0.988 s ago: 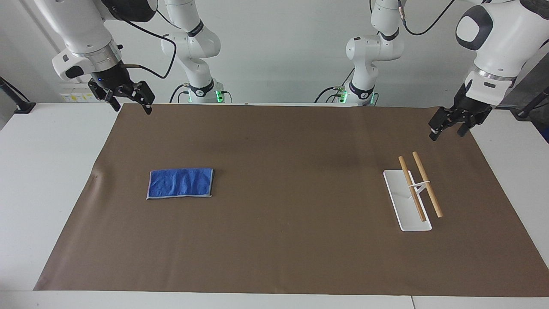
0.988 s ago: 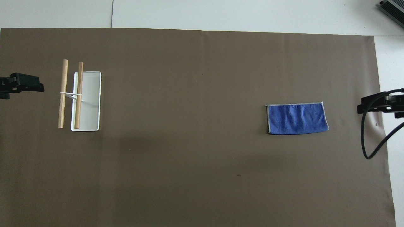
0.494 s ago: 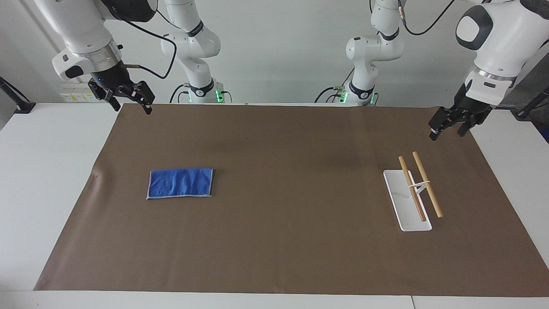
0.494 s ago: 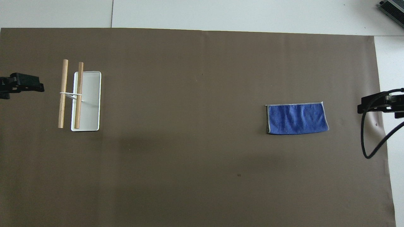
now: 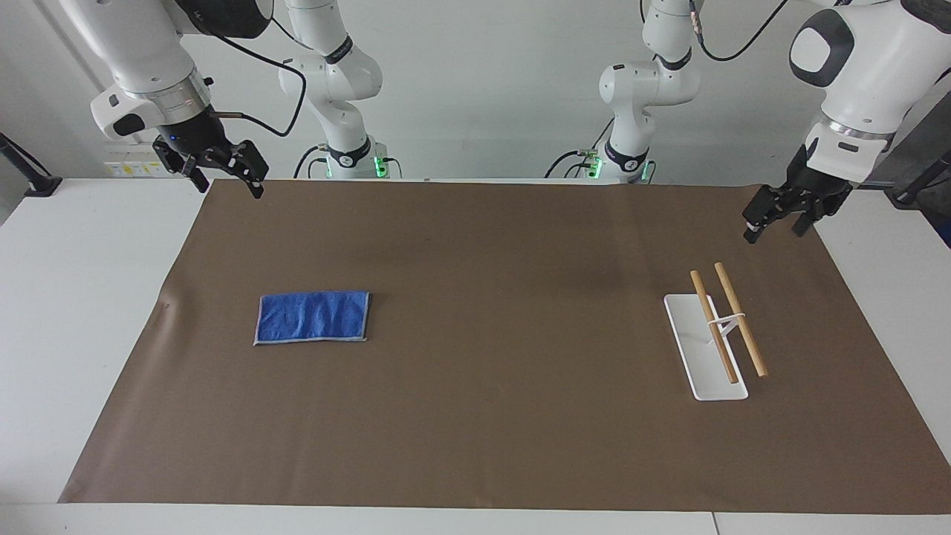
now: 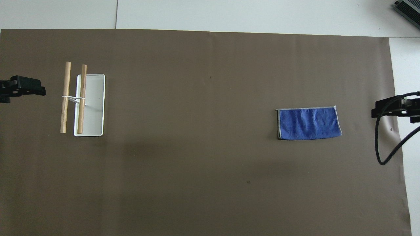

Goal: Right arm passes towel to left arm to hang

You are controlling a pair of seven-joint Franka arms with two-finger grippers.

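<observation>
The blue towel (image 5: 312, 317) lies flat on the brown mat toward the right arm's end of the table; it also shows in the overhead view (image 6: 308, 124). My right gripper (image 5: 229, 186) is open and empty, up over the mat's edge on the right arm's side, well apart from the towel; its tip shows in the overhead view (image 6: 384, 111). My left gripper (image 5: 774, 232) is open and empty, up in the air over the mat's edge, apart from the hanging rack's two wooden rods (image 5: 738, 318); its tip shows in the overhead view (image 6: 32, 90).
The rack has a white flat base (image 5: 695, 357) and stands toward the left arm's end of the table; it also shows in the overhead view (image 6: 95, 111). The brown mat (image 5: 475, 416) covers most of the white table.
</observation>
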